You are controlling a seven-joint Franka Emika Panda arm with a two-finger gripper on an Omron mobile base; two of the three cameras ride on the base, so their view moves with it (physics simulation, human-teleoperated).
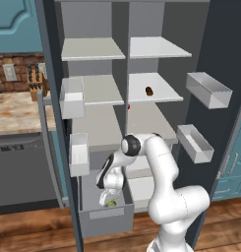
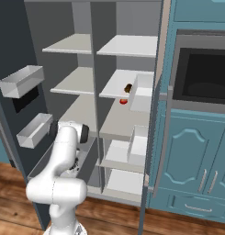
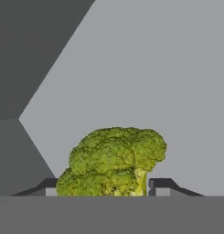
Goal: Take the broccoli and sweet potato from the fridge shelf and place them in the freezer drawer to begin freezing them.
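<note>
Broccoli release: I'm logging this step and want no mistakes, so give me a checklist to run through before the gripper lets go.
1. Freezer drawer pulled open: ok.
2. Gripper lowered inside the drawer: ok in the left base view.
3. Broccoli between the fingertips: ok in the hand view.
4. Broccoli resting on the drawer floor before release: cannot tell.
5. Grey drawer floor beyond the broccoli free of other items: ok in the hand view.
6. Sweet potato waiting on the fridge shelf for the next trip: ok.
</note>
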